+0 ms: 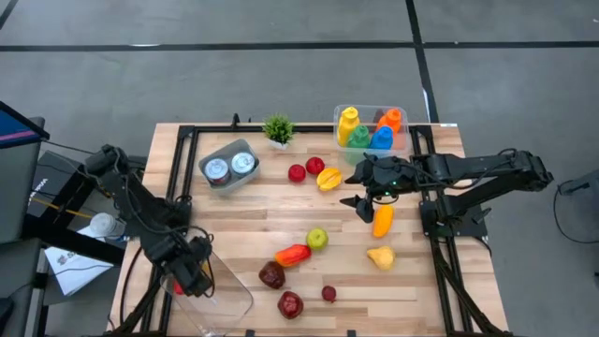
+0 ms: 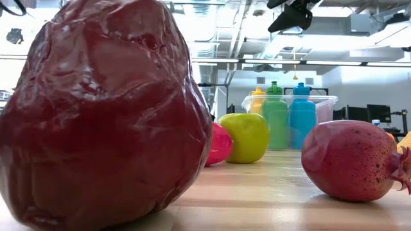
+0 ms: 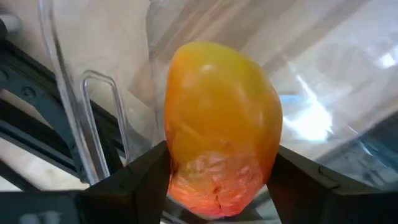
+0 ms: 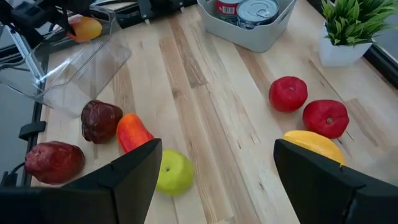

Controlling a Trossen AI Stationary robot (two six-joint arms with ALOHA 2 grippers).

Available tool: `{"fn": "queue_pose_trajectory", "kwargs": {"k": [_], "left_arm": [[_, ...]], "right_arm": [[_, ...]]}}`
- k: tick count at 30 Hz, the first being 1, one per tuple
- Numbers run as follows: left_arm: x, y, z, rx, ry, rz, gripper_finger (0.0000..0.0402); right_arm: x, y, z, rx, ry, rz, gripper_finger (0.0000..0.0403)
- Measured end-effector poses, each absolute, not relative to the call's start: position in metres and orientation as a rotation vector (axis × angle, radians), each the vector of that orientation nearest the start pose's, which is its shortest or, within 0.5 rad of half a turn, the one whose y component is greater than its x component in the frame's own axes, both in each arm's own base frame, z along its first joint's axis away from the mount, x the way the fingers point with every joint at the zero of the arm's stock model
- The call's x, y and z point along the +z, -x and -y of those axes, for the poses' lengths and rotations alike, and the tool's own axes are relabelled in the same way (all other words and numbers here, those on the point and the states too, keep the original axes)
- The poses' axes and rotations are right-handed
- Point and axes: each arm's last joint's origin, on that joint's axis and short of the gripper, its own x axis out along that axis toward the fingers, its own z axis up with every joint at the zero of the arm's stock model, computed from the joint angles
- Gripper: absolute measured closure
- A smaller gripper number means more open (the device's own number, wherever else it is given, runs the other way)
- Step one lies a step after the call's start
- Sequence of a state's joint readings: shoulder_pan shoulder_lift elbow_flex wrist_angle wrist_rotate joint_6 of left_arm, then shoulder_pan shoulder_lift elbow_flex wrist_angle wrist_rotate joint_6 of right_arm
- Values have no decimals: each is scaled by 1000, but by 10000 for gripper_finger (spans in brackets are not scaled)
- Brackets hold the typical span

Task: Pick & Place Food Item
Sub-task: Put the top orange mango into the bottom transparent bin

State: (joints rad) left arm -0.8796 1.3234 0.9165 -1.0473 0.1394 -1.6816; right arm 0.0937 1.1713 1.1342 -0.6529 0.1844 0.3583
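Two arms work over a wooden counter strewn with toy food. The left gripper, at the near left corner of the counter, is clamped on an orange-yellow mango, one finger on each side of the fruit. It holds the mango over a clear plastic tray that lies at the counter's near left edge; in the right wrist view the mango shows just above the tray's far rim.

The right gripper hovers right of centre, its fingers apart and holding nothing. Just near of it lies an orange pepper, and nearer still a yellow pear.

At centre lie a green apple and a red-orange pepper, touching or nearly so. Near of them lie a dark red fruit, a pomegranate and a small red fruit. Farther back, two red fruits lie side by side, with a yellow fruit just right of them.

Along the far edge stand a grey bin with two cans, a small potted plant and a clear bin of coloured bottles. In the low view, a dark red fruit fills the left foreground.
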Motion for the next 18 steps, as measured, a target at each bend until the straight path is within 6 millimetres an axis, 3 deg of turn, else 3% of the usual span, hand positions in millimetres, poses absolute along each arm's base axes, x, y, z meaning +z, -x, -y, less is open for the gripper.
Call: {"fn": "queue_pose_trajectory", "kwargs": {"k": [11,18], "left_arm": [[206,-140,177,535,685,-1625,170],[206,-140,177,510,674,-1635,122]], "right_arm": [[336,-238,-17,-208,-248,-659,101],[336,-238,-17,-207,-248,-660,101]]}}
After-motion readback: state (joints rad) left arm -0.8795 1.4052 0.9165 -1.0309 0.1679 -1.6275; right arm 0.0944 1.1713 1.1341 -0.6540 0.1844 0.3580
